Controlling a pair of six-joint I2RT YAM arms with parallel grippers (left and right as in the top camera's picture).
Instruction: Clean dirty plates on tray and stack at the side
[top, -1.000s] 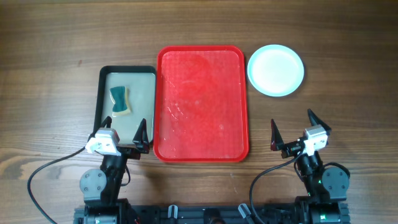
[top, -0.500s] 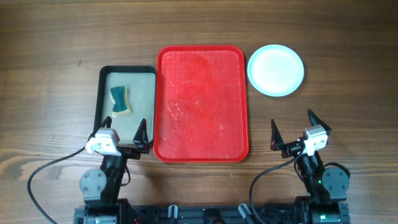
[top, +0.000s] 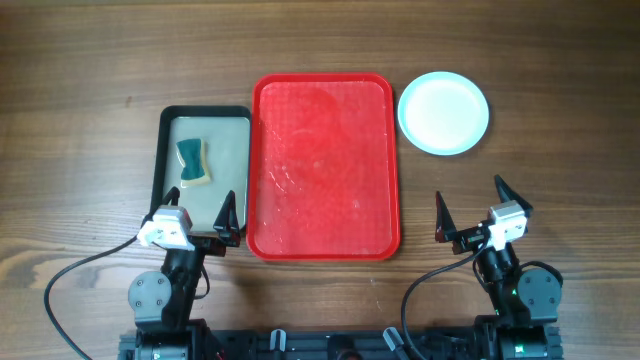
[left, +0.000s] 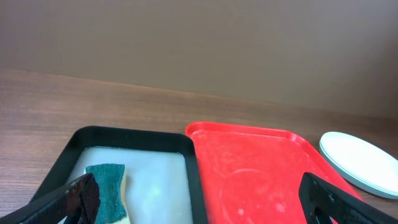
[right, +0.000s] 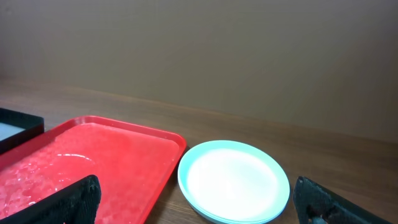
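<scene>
The red tray lies in the middle of the table with nothing on it, only wet smears on its surface. The plates sit stacked on the wood just right of the tray's far corner; pale mint rims show one over another in the right wrist view. My left gripper is open at the near edge, its jaws wide apart and empty. My right gripper is also open and empty, well in front of the plates. The left wrist view shows the tray and the plates.
A black-rimmed basin of cloudy water stands left of the tray, with a green and yellow sponge in it. Bare wooden table surrounds everything. Cables run along the near edge by the arm bases.
</scene>
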